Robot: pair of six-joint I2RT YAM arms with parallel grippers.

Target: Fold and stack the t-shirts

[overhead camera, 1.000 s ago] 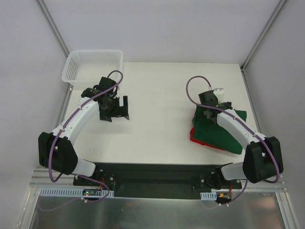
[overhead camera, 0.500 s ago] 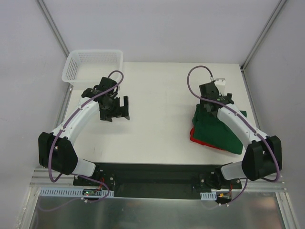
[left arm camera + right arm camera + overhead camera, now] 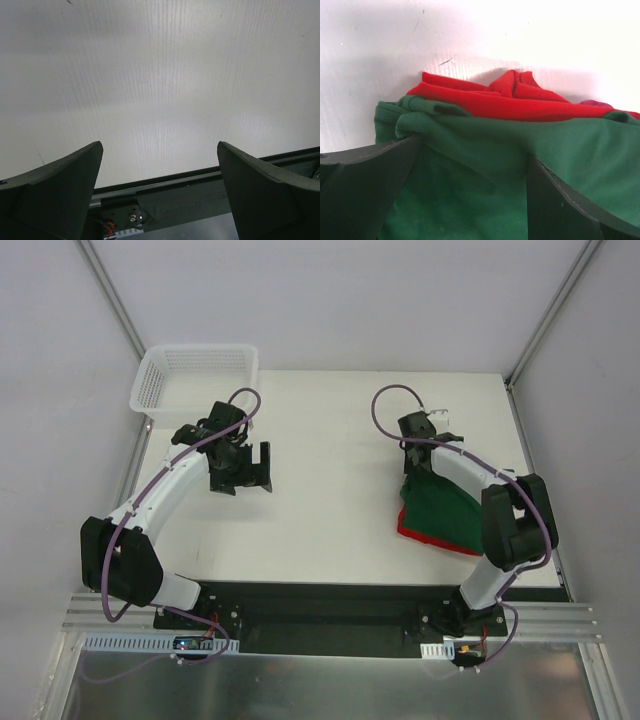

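Where the right half of the table (image 3: 330,440) is viewed from above, the green t-shirt (image 3: 445,512) is found lying folded on top of the red t-shirt (image 3: 420,536); only a thin red edge is shown along the stack's near-left border

Stack is placed near the table's right edge, well apart from the white mesh basket (image 3: 195,370) at the far-left corner

Right gripper (image 3: 475,150) is positioned at the far end of the stack, jaws spread wide, nothing pinched; green cloth is seen between the fingers, and the left finger (image 3: 375,185) is set against a rolled green fold. Whether the tips press into the cloth cannot be told

From the right wrist, bunched red folds are seen just beyond the green edge, lying on bare white table

Left gripper (image 3: 159,145) is held released over bare table on the left half, nothing between its fingers, no cloth near it; the basket is noted beyond it
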